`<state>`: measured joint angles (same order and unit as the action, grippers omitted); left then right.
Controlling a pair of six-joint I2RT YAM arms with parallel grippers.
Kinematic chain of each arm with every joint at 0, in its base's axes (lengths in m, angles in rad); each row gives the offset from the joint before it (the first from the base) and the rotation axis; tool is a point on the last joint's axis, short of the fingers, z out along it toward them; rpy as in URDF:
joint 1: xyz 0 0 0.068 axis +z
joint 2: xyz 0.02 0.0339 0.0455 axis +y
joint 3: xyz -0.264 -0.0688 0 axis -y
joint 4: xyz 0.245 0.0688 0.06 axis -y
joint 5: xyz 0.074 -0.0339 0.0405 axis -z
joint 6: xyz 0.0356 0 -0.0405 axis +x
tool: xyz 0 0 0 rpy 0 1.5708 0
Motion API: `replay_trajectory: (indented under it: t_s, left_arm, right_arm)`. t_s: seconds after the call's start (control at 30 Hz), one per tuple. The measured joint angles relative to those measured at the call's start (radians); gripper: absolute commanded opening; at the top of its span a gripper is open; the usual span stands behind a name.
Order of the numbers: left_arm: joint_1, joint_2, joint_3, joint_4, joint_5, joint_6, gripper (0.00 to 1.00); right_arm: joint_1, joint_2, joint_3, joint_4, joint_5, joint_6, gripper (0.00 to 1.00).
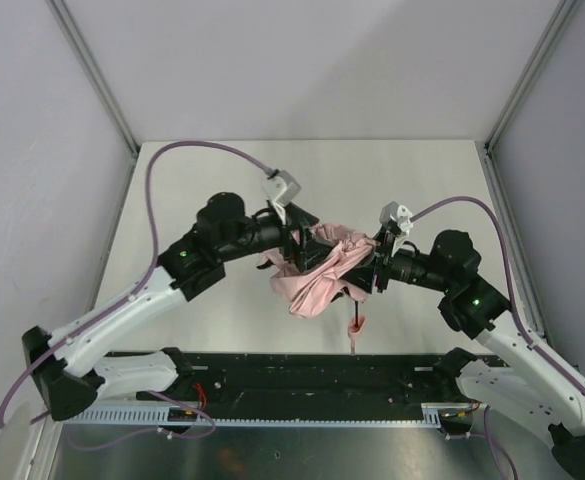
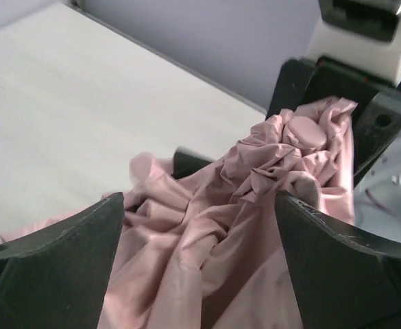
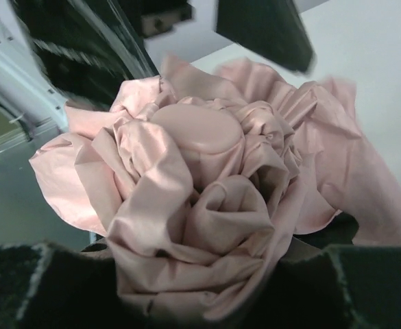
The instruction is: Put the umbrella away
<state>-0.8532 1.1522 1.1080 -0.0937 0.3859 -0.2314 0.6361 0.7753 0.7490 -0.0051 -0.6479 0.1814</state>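
The umbrella (image 1: 317, 275) is a crumpled pale pink bundle held above the table (image 1: 212, 180) between my two grippers. Its thin dark shaft and pink strap (image 1: 357, 325) hang down toward the near edge. My right gripper (image 1: 374, 262) is shut on the bundle near its round pink cap (image 3: 197, 130); in the right wrist view the umbrella (image 3: 200, 205) fills the gap of the right gripper (image 3: 200, 264). My left gripper (image 1: 300, 243) stands open at the bundle's left side. In the left wrist view the umbrella's fabric (image 2: 207, 226) lies loose between the wide jaws of the left gripper (image 2: 199, 202).
A black rail (image 1: 302, 370) runs along the near edge between the arm bases. Metal frame posts (image 1: 92, 70) and grey walls bound the table on the left, back and right. Purple cables (image 1: 162, 170) arc over both arms.
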Motion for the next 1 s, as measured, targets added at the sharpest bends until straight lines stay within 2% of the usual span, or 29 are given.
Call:
replay_trajectory:
  t_s: [0.27, 0.4, 0.53, 0.67, 0.7, 0.73, 0.77, 0.87, 0.93, 1.0]
  left_arm:
    - [0.013, -0.257, -0.031, 0.01, -0.231, -0.075, 0.99]
    - [0.01, -0.32, -0.056, 0.019, -0.249, -0.084, 0.99]
    - [-0.057, -0.285, -0.088, 0.022, -0.258, -0.08, 1.0]
    - [-0.133, -0.167, -0.101, -0.002, -0.29, -0.07, 0.99]
    - [-0.143, -0.13, -0.106, -0.013, -0.302, -0.064, 0.97]
    - [-0.149, -0.098, -0.114, -0.031, -0.315, -0.058, 0.9]
    - [-0.153, -0.072, -0.123, -0.049, -0.334, -0.055, 0.78]
    - [-0.155, -0.031, -0.143, -0.099, -0.394, -0.039, 0.37]
    - [-0.155, -0.025, -0.147, -0.114, -0.425, -0.024, 0.14]
    - [-0.164, -0.028, -0.147, -0.116, -0.449, -0.009, 0.03]
  right_arm:
    - [0.006, -0.031, 0.0, -0.084, 0.211, 0.005, 0.0]
    - [0.006, -0.016, 0.0, -0.105, 0.293, 0.027, 0.0]
    - [0.013, -0.005, 0.0, -0.104, 0.343, 0.054, 0.0]
    - [0.027, 0.001, 0.0, -0.103, 0.356, 0.074, 0.0]
    - [0.029, 0.001, 0.001, -0.104, 0.356, 0.077, 0.0]
    - [0.029, 0.001, 0.003, -0.105, 0.352, 0.079, 0.0]
    - [0.029, 0.001, 0.006, -0.109, 0.347, 0.081, 0.0]
    - [0.023, -0.002, 0.018, -0.136, 0.313, 0.085, 0.0]
    - [0.003, -0.009, 0.02, -0.154, 0.264, 0.098, 0.0]
    - [-0.037, -0.013, 0.02, -0.161, 0.187, 0.122, 0.0]
